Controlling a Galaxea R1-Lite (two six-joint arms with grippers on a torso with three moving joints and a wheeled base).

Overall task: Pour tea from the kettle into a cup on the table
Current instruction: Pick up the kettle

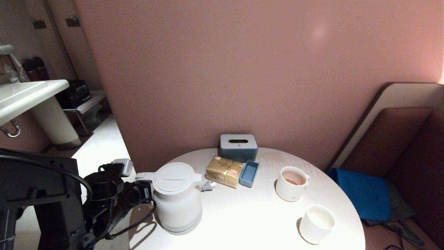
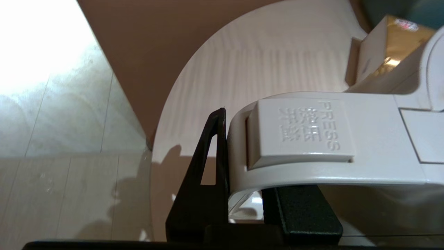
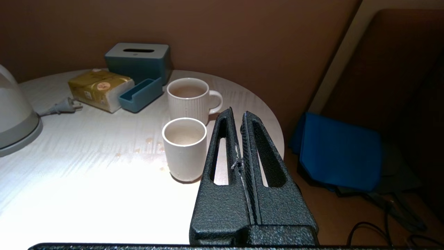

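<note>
While the white electric kettle (image 1: 177, 199) stands upright near the left edge of the round counter (image 1: 242, 215), the left claw (image 2: 242, 194) is clamped on its loop handle (image 2: 312, 139), one black finger (image 2: 208, 166) pressed against the handle's outer curve. The right claw (image 3: 240, 139) hangs pressed together and empty off the counter's right edge, just beside the plain white cup (image 1: 316, 224). A handled mug (image 1: 292, 183) holding reddish-brown tea (image 1: 293, 180) stands behind the cup.

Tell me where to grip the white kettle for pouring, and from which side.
Grip the kettle by its loop handle, coming from its left, where the handle juts out, opposite the cup. The left gripper is already shut across it, below the lid's press button.
</note>
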